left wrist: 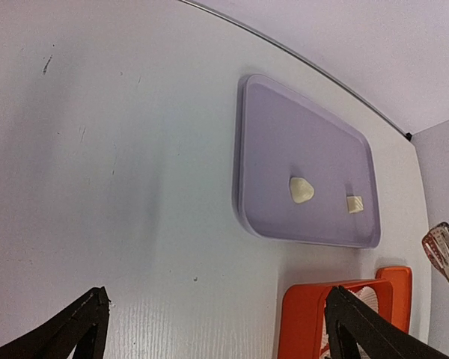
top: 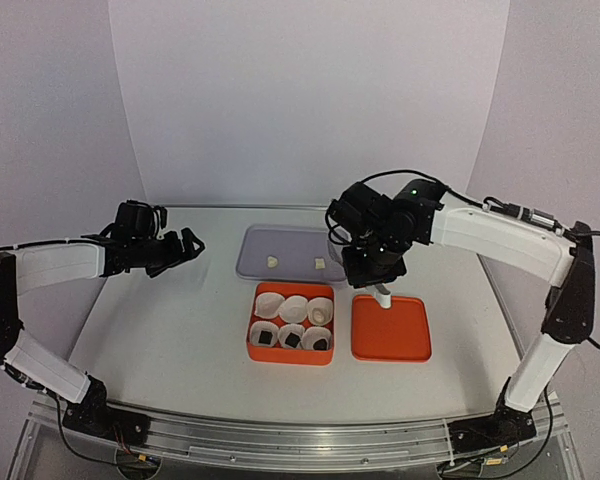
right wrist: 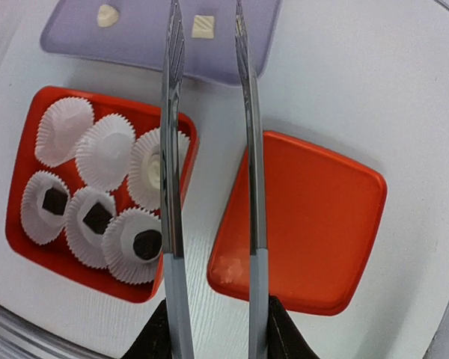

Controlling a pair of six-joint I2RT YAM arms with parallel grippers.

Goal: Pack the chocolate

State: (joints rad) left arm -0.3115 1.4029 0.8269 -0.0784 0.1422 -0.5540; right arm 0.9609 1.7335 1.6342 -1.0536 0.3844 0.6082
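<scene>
Now my right pincer (right wrist: 213, 333) pinches the tongs (right wrist: 169, 149), blades apart and empty, lined up on the square cream chocolate (right wrist: 203, 26) waiting on the lavender tray (right wrist: 135, 52). Four pieces (right wrist: 97, 218) sit cupped in the orange box (top: 290, 358), and my left pincer (left wrist: 221, 321) hangs spread wide, keeping clear.

**Materials and finishes**
Tongs (right wrist: 170, 149): polished metal, mirror-bright. Lid (right wrist: 307, 224): smooth orange plastic, slight sheen. Cups (right wrist: 105, 149): pleated white paper, matt. Far tray (right wrist: 135, 41): lilac, probably plastic, satin. Table (right wrist: 374, 90): white, faintly grained. Dark chocolate (right wrist: 97, 218): dull-surfaced.
</scene>
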